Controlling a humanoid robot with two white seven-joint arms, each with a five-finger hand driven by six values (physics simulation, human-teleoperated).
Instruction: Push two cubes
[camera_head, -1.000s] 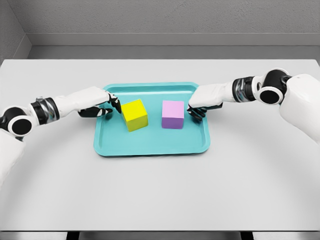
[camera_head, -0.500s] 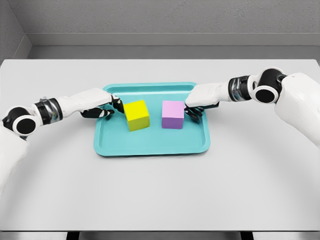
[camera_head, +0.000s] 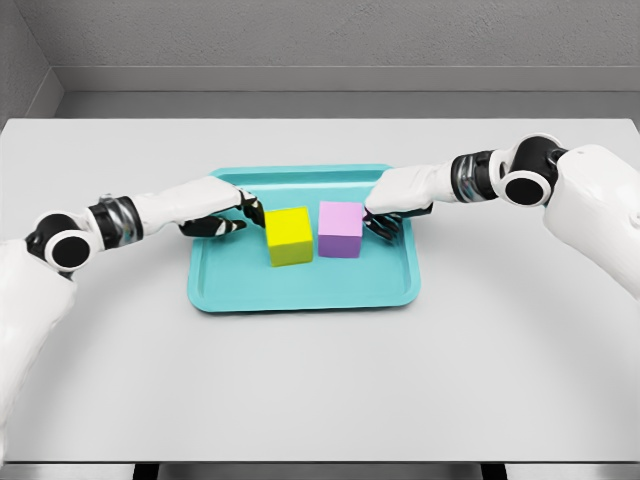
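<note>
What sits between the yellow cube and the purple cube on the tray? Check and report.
Nothing visible. Only a narrow strip of bare tray separates the yellow cube from the purple cube; the left hand and right hand are on their outer sides.

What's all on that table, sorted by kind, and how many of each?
Cubes: 2, the yellow cube and the purple cube
Trays: 1, the teal tray under both cubes
Robot hands: 2, the left hand by the yellow cube, the right hand by the purple one
Total: 5
</note>
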